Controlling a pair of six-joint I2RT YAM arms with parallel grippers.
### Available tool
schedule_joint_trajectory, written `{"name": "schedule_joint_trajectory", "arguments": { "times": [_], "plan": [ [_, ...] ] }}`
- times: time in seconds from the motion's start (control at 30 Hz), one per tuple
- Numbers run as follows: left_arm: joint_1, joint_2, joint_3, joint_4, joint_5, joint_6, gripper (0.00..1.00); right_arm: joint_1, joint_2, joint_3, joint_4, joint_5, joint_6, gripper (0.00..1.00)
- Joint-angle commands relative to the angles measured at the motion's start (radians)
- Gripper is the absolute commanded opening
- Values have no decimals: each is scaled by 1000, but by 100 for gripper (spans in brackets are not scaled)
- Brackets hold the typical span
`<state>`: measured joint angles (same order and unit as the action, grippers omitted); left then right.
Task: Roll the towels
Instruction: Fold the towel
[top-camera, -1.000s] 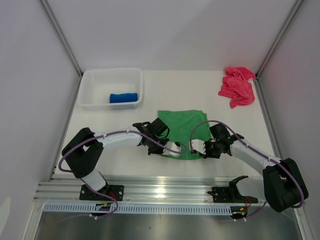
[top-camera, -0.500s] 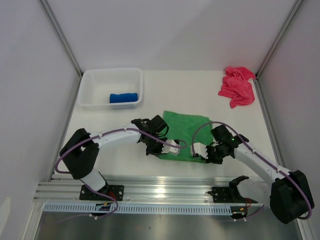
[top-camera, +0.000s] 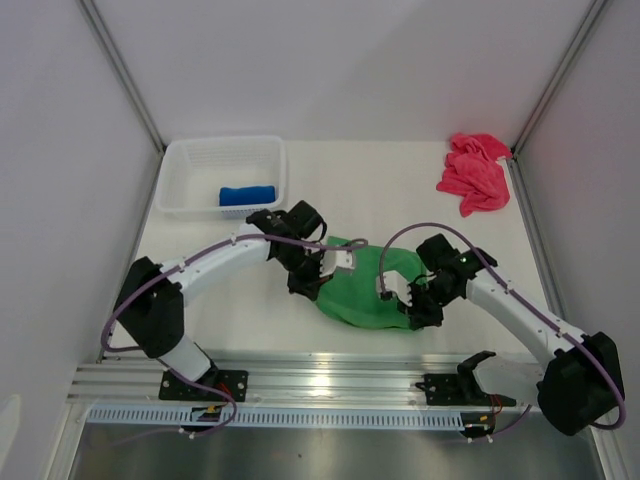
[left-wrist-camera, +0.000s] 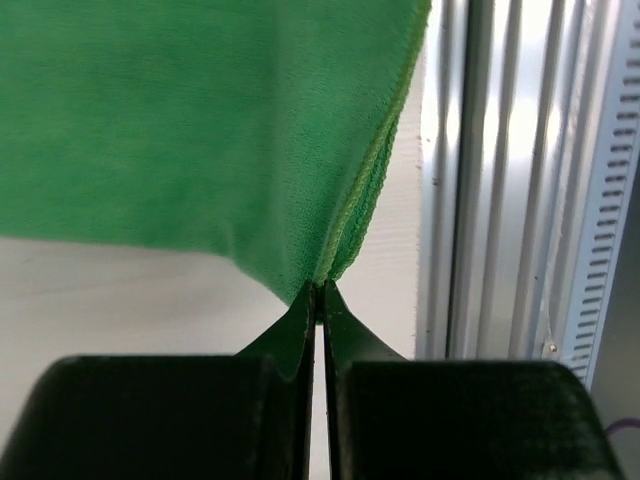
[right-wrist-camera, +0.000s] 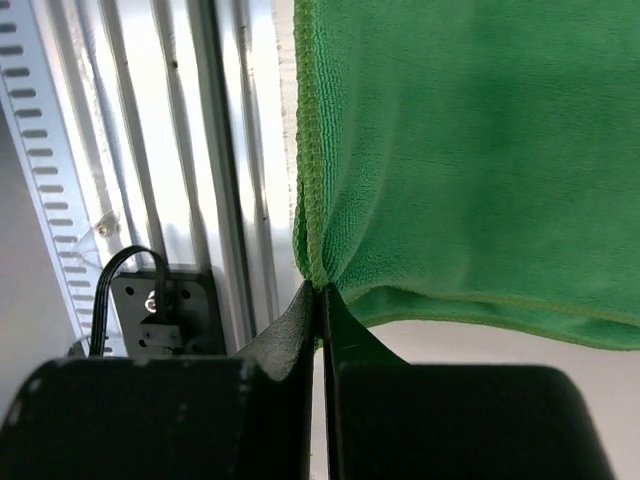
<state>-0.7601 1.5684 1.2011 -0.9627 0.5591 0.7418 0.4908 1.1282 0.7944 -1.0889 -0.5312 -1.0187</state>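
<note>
Snugly between both claws (left-wrist-camera: 320, 295) (right-wrist-camera: 320, 292), green towel (top-camera: 360, 298)

The corner of a green soft cloth towel (right-wrist-camera: 450, 150) is clamped between the two dark fingers of the right gripper (right-wrist-camera: 320, 292), whose jaws are pressed fully together. The stitched hem is seen running up from the pinch point, and a second edge runs to the right above a pale table surface (right-wrist-camera: 500, 365). To the left, a ribbed silver aluminium rail (right-wrist-camera: 200, 150), a white slotted strip (right-wrist-camera: 40, 150) and a looped black cable (right-wrist-camera: 112, 285) on a grey mounting plate (right-wrist-camera: 170, 300) are visible.
</note>
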Motion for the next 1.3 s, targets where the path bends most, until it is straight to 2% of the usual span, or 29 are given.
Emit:
{"name": "schedule_joint_trajectory", "arguments": {
  "times": [0.0, 0.33, 0.5, 0.73, 1.27],
  "plan": [
    [61, 54, 93, 11, 35, -85, 1, -24, 63, 65, 47, 11, 68, 0],
    [143, 200, 251, 81, -57, -170, 1, -164, 183, 127, 236, 134, 160, 0],
    [146, 260, 354, 90, -94, -186, 1, -201, 240, 164, 299, 178, 198, 0],
    [159, 312, 403, 105, -151, -202, 1, -256, 323, 221, 354, 243, 224, 0],
    [173, 413, 471, 173, -257, -225, 1, -285, 452, 287, 449, 286, 258, 0]
  ]
}}
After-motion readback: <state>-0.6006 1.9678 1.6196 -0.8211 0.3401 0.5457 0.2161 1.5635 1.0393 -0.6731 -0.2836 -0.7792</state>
